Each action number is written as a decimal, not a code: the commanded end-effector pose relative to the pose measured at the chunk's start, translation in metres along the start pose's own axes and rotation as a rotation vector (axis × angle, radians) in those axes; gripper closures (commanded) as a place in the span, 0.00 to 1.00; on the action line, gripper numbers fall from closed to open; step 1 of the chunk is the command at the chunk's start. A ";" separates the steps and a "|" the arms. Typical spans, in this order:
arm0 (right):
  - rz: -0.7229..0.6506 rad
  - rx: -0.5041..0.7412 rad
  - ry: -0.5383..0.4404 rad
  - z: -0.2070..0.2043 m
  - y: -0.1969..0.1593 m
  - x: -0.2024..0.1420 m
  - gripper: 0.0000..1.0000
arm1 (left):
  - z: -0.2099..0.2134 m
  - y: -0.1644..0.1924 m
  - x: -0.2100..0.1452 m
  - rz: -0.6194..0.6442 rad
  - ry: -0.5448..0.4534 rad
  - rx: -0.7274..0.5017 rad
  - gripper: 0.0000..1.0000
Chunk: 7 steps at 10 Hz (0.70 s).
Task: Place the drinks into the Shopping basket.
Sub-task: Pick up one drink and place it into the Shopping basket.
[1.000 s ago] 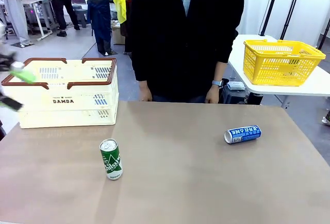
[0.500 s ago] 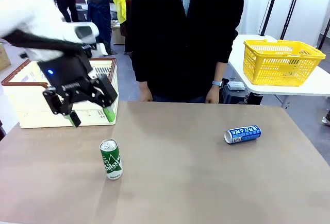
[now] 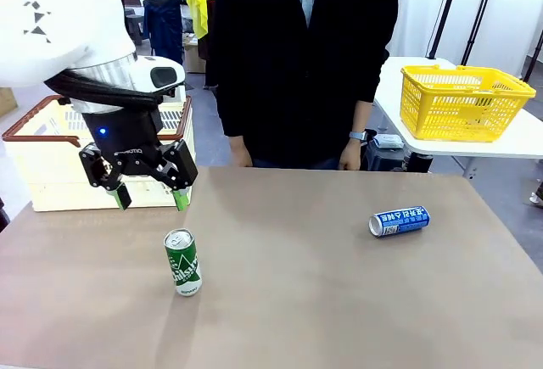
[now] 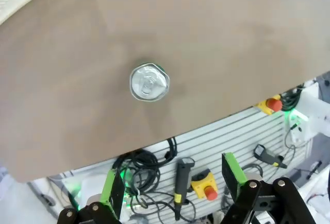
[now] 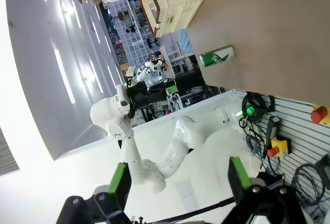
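The green can (image 3: pixel 182 261) is seen standing upright; above it, slightly to its far left, the left claw (image 3: pixel 151 198) is spread wide, nothing gripped.

Count: two drinks on the table (image 3: pixel 339 301), namely one green can (image 3: pixel 182 262) and one blue can (image 3: pixel 400 220); two baskets, namely one cream Shopping basket (image 3: pixel 47 181) and one yellow mesh basket (image 3: pixel 462 106); one person (image 3: pixel 305 55) at the far side.
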State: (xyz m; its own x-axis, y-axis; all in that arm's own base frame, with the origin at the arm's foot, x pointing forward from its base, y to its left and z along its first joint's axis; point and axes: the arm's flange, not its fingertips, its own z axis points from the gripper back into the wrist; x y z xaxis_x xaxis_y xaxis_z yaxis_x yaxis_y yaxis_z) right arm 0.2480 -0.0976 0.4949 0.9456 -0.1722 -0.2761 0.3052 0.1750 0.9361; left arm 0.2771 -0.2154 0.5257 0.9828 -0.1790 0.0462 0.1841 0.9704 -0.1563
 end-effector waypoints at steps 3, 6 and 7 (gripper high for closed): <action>0.023 -0.008 0.007 0.005 0.000 -0.002 0.00 | 0.001 0.002 0.000 -0.003 0.008 -0.019 0.00; 0.023 -0.008 0.007 0.005 0.000 -0.002 0.00 | -0.057 -0.005 -0.002 0.219 -0.149 0.080 0.00; 0.023 -0.008 0.007 0.005 0.000 -0.002 0.00 | -0.068 -0.004 -0.003 0.251 -0.200 0.134 0.00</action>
State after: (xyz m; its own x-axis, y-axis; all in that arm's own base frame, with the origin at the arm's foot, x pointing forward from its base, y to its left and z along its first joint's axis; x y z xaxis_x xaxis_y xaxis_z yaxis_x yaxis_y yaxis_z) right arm 0.2479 -0.0976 0.4949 0.9456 -0.1721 -0.2760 0.3051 0.1748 0.9362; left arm 0.2784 -0.2269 0.4724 0.9860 0.0245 0.1650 -0.0037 0.9921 -0.1254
